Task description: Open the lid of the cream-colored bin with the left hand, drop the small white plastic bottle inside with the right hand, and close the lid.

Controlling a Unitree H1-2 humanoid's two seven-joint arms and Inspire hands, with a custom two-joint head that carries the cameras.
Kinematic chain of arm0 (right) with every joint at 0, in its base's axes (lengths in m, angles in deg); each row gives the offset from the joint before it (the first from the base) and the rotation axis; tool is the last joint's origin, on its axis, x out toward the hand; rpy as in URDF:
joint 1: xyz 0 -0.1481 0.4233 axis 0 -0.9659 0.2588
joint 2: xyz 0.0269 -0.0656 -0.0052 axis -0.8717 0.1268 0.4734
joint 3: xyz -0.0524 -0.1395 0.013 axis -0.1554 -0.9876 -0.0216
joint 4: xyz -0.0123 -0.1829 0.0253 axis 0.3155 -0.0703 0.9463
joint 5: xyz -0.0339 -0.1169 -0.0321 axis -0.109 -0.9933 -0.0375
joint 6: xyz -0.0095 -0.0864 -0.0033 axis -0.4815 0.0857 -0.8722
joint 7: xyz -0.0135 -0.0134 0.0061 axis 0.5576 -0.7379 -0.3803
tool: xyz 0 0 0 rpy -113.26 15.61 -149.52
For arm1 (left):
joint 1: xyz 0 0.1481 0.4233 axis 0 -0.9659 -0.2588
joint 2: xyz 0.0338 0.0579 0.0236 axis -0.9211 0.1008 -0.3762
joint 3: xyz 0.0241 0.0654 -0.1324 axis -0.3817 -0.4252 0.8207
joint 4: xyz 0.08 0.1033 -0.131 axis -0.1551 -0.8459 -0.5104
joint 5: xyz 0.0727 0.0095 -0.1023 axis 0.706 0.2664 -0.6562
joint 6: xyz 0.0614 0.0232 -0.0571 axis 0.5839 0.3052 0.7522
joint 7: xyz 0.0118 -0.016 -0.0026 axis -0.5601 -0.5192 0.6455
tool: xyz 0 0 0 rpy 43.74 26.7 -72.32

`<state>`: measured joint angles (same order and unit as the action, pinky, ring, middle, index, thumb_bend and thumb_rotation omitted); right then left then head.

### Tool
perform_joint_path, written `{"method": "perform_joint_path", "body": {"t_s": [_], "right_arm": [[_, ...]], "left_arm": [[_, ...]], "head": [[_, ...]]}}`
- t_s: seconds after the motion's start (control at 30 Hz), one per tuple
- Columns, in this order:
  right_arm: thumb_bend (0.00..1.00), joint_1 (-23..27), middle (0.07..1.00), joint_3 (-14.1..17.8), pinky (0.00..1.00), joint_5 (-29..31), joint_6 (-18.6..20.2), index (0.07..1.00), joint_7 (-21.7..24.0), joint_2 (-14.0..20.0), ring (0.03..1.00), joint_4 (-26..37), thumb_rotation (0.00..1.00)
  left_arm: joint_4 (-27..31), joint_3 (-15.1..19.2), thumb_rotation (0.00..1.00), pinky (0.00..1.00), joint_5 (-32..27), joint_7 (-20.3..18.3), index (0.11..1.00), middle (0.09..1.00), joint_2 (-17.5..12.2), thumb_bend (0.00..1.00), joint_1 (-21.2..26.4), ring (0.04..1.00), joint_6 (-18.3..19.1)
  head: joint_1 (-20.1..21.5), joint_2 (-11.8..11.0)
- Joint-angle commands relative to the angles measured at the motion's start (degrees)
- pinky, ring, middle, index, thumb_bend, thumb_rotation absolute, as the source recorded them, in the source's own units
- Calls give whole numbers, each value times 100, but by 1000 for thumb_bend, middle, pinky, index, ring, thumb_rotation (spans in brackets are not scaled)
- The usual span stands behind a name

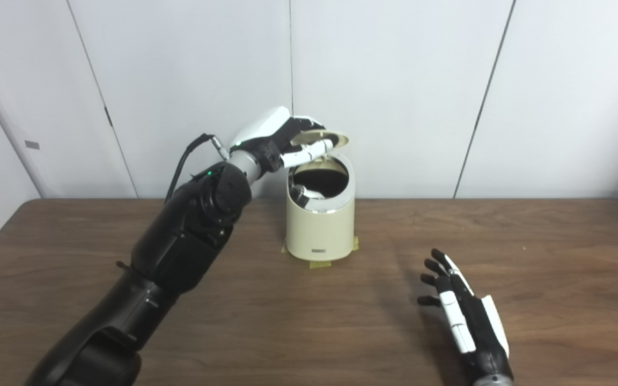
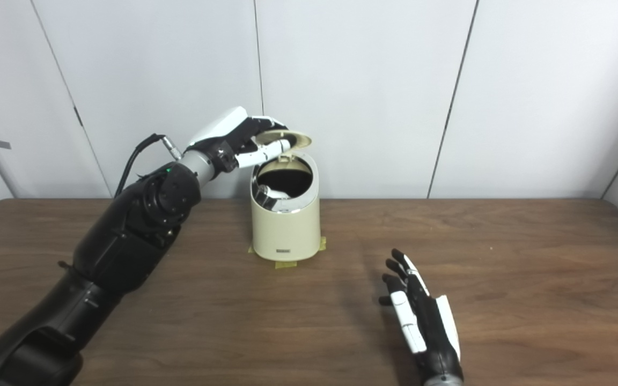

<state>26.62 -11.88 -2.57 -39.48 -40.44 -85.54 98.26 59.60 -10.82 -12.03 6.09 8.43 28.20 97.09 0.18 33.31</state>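
The cream-colored bin (image 1: 319,225) stands at the back middle of the wooden table (image 1: 73,257). Its lid (image 1: 337,139) is raised and tilted back above the dark opening. My left hand (image 1: 282,140) is partly shut around the lid, fingers over its top and thumb underneath. A small white shape on the bin's shiny rim is a reflection of my left hand. My right hand (image 1: 462,311) is open and empty, resting low over the table to the front right of the bin, fingers spread. It also shows in the right eye view (image 2: 421,316).
Yellow tape pieces (image 1: 319,264) stick out from under the bin's base. A white panelled wall (image 1: 448,96) runs close behind the table. A black cable (image 1: 183,161) loops off my left forearm.
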Motion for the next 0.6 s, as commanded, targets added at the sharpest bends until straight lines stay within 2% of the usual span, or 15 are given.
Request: {"method": "perform_joint_path", "body": {"t_s": [0.0,0.13,0.27,0.43,0.57], "right_arm": [[433,101,878,8,629,-51,-16,924,-35,-20,813,176,1000],[433,113,872,3,626,-100,52,927,-20,1,812,163,1000],[428,125,863,7,645,-94,126,931,3,6,810,143,1000],[438,134,862,-3,655,-85,185,934,21,2,810,168,1000],[429,128,861,-10,648,-110,220,935,30,7,813,198,1000]], "left_arm": [[415,-83,826,738,347,-117,799,845,-172,528,242,827,20],[754,-317,845,728,765,-429,784,816,-347,532,153,821,-96],[856,-492,832,745,1174,-553,754,792,-419,554,47,816,-320],[939,-653,825,808,1633,-703,745,793,-425,583,-129,828,-536],[985,-751,890,823,1971,-894,754,796,-439,595,-263,834,-703]], "head": [[0,2],[-12,36],[-12,36],[20,86],[35,105]]}}
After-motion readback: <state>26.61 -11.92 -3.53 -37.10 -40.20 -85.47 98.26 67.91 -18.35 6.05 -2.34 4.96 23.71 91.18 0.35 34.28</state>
